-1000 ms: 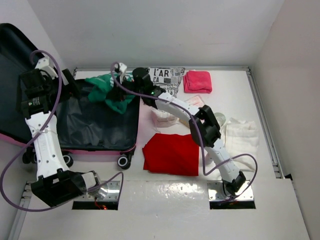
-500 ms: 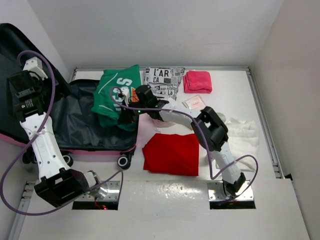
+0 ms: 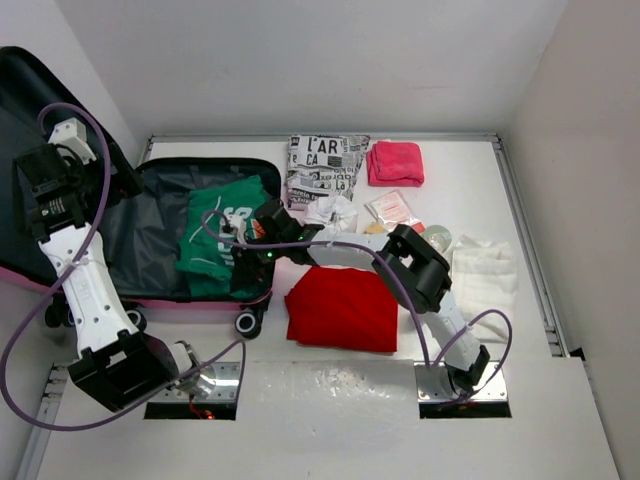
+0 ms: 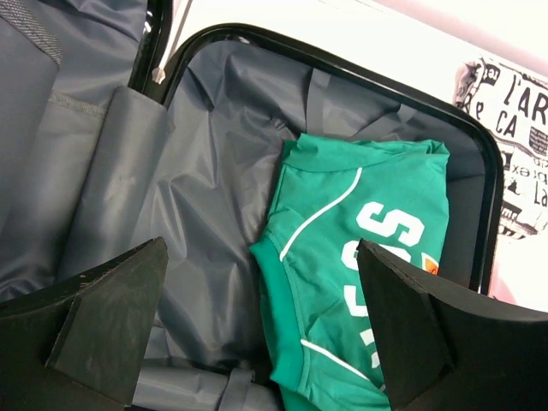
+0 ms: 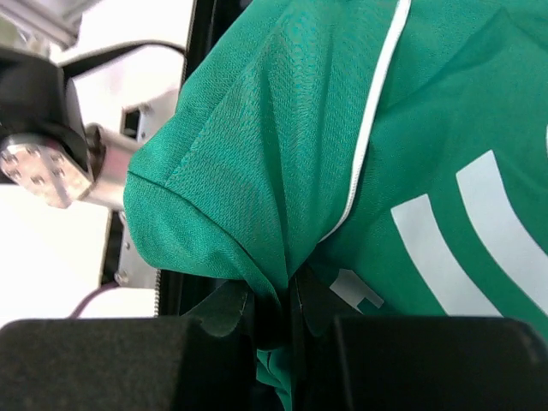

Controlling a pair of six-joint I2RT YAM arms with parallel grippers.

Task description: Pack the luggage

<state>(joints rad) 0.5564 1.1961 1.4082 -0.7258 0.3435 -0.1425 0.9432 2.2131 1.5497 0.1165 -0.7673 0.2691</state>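
Though buried in cloth, pinches a fold of green jersey with the right gripper; shows a white "S". Lies inside the open pink luggage, over on the left side. Hangs wide open above with left gripper. Reads "L'AR", "CA" on newsprint cloth.

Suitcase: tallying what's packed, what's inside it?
One green jersey lies on the grey lining, its edge pinched by the right pincer. Anything under the jersey is covered.
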